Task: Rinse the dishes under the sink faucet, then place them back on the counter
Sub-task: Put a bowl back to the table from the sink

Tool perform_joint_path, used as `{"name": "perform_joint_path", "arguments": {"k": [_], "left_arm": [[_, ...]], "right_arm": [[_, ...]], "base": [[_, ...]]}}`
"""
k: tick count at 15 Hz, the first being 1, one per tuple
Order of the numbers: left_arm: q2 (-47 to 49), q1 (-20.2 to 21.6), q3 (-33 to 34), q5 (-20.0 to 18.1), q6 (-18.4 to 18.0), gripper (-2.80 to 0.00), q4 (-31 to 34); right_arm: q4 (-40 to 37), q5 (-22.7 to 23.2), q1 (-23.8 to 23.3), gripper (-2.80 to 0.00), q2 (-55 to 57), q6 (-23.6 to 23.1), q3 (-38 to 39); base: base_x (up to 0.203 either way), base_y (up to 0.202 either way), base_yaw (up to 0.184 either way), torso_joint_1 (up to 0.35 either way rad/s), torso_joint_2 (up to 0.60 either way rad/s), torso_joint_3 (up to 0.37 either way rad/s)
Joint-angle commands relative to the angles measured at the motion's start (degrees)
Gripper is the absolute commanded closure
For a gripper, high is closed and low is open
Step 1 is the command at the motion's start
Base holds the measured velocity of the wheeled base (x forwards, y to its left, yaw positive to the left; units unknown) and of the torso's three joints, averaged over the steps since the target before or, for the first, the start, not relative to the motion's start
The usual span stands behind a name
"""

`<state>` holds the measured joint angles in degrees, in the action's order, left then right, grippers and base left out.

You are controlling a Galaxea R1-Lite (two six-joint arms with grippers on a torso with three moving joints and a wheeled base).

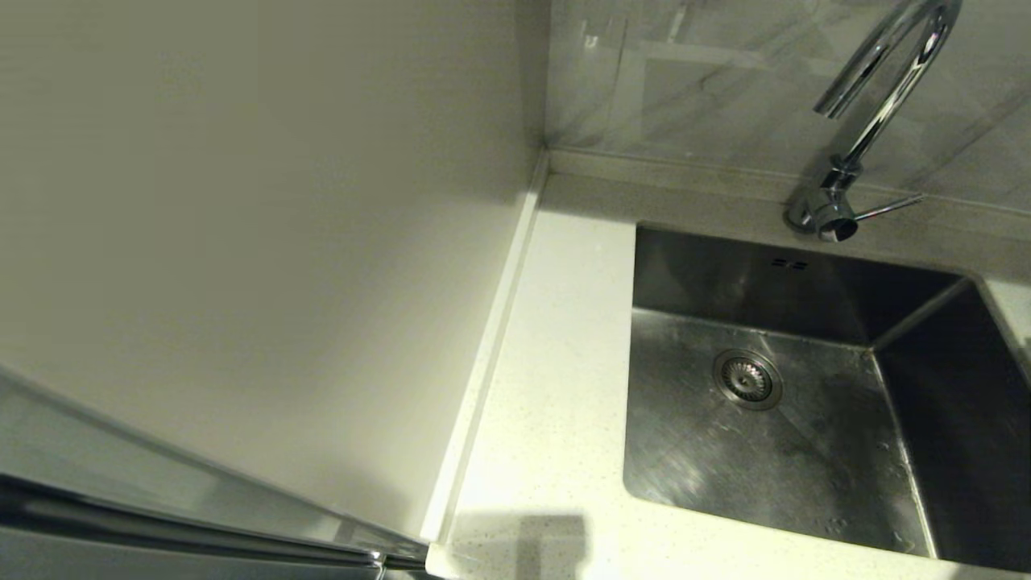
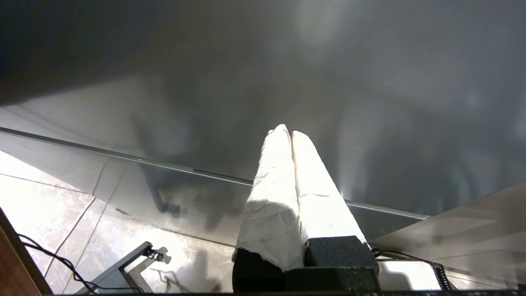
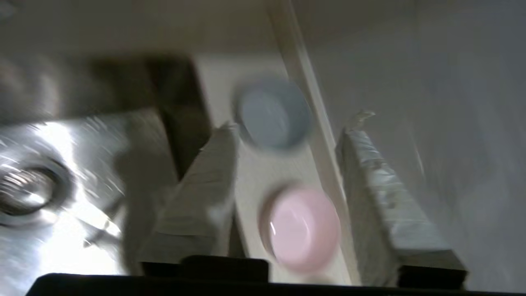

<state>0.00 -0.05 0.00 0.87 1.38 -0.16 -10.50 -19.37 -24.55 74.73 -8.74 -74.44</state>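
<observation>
Bowls on counter, beside sink

Both grippers: white-wrapped fingers, blk bases.

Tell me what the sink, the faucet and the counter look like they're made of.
The sink looks like brushed stainless steel: dull grey with streaky glare. The faucet seems polished chrome-plated metal, judging by its mirror-bright reflections. The counter looks like smooth cream-white stone or composite with fine speckles; which one is not clear.
</observation>
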Motion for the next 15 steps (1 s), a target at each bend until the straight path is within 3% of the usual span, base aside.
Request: {"name": "perform_joint_path", "arguments": {"k": [1,3,6,15], "left_arm": [[-0.2,0.0,0.0,0.0,0.0,0.0,0.0],[-0.2,0.0,0.0,0.0,0.0,0.0,0.0],[-0.2,0.0,0.0,0.0,0.0,0.0,0.0],[-0.2,0.0,0.0,0.0,-0.1,0.0,0.0]], "right_arm": [[0.0,-0.2,4.6,0.0,-0.3,-0.8,-8.0],[0.0,-0.2,6.1,0.0,-3.4,-1.1,-11.8],[-0.2,-0.2,9.3,0.0,-12.5,-0.9,-11.0],[0.0,-0.1,21.3,0.0,-54.4,-1.5,22.1]], "base": [[0.0,0.0,0.0,0.0,0.0,0.0],[0.0,0.0,0.0,0.0,0.0,0.0],[0.0,0.0,0.0,0.0,0.0,0.0],[0.0,0.0,0.0,0.0,0.0,0.0]]}}
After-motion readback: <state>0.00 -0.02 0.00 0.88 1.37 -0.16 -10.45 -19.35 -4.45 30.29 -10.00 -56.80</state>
